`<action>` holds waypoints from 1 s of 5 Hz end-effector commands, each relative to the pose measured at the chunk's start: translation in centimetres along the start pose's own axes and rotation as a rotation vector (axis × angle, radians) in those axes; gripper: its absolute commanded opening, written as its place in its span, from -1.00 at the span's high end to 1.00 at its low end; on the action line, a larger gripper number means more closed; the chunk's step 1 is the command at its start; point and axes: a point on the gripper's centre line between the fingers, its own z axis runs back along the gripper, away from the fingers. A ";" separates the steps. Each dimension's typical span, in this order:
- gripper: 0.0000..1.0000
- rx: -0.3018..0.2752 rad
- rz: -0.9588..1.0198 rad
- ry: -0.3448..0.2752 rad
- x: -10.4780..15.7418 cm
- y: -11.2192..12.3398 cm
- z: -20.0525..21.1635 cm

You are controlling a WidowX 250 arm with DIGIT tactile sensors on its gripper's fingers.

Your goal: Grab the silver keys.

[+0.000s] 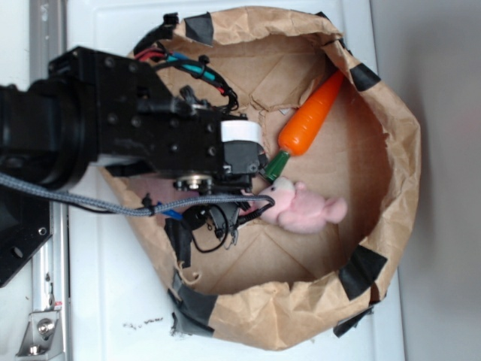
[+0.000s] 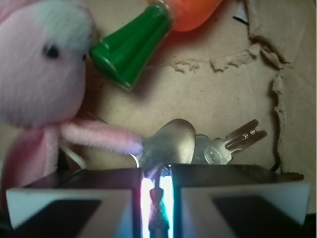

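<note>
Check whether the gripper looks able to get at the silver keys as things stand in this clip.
Probably yes. In the wrist view the silver keys lie directly ahead of the gripper, whose fingers look nearly closed. The pink bunny drapes an arm across the keys' left side, so it may get caught too.

Silver keys [image 2: 173, 144] – shiny metal; bunny [image 2: 39, 84] – fuzzy plush; carrot [image 1: 310, 116] – glossy plastic.

Black arm [image 1: 128, 120], grey braided cable [image 1: 90, 199]
</note>
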 end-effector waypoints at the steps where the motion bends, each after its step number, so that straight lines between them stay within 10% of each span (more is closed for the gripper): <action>1: 1.00 0.007 0.022 -0.066 1.5 0.5 2.5; 2: 1.00 -0.021 0.107 0.028 2.4 0.4 7.1; 3: 1.00 -0.218 0.205 0.183 4.6 -0.1 11.5; 4: 1.00 -0.361 0.179 0.092 5.1 0.1 16.6; 5: 1.00 -0.307 0.168 0.088 4.9 -0.4 16.7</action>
